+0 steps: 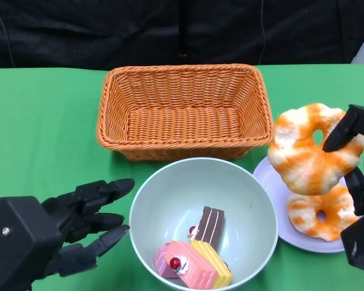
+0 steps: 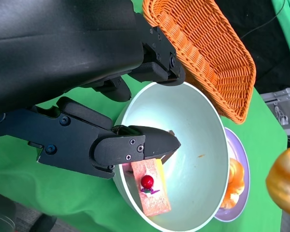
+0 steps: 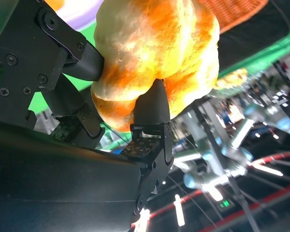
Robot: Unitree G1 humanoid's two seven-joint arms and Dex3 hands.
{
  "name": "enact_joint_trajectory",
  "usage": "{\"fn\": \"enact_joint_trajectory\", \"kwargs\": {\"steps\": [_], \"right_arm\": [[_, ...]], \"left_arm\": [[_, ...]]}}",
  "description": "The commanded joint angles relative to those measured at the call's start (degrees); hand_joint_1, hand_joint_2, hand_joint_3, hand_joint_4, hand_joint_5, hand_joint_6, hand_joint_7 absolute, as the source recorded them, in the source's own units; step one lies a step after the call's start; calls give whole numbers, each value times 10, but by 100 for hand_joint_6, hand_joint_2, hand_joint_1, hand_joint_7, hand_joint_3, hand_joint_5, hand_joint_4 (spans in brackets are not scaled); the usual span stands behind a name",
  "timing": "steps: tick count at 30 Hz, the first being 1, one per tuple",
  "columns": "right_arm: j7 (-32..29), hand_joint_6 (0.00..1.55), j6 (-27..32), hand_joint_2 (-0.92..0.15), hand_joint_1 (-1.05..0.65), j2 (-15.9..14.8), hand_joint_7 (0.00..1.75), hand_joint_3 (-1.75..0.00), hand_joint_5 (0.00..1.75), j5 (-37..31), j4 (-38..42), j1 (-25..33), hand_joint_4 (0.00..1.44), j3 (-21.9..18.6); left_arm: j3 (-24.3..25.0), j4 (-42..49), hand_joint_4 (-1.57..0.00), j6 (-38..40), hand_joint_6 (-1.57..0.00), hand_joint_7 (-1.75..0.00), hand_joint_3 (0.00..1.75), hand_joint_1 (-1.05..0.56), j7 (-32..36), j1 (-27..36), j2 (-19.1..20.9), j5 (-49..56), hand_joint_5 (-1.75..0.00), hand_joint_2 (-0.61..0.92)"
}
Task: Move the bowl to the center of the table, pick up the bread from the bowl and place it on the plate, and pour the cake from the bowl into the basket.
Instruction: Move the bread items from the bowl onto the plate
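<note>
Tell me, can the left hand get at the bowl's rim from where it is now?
Probably yes. The left hand is open, holds nothing, and sits right beside the bowl with fingers pointing at its rim. Nothing lies between them; the cake slices sit inside the bowl.

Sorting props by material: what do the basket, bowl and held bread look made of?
Basket: woven wicker or rattan-like strands, matte orange. Bowl: smooth pale green, faint sheen, probably plastic or ceramic. Bread in the right hand: soft, dimpled, likely foam.

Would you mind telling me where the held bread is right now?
In the head view, the bread hangs in the right hand above the plate, over a second bread.
</note>
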Motion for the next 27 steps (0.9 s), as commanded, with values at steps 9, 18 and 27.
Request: {"fn": "enact_joint_trajectory", "kwargs": {"steps": [9,18,27], "right_arm": [[49,82,31,-21,1,-28,149,-147,175,-10,62,4,95,30],[123,86,118,-49,-6,-36,18,-83,80,-23,31,5,75,45],[205,18,200,-92,-68,-93,0,-14,51,-143,-69,30,24,81]], "left_arm": [[2,-27,-25,15,-40,0,48,-58,2,8,3,-5,-59,92],[1,-24,-25,13,-40,-1,48,-59,1,8,4,-2,-59,92],[7,-23,-25,10,-40,-1,48,-59,-4,13,8,-7,-59,92]]}}
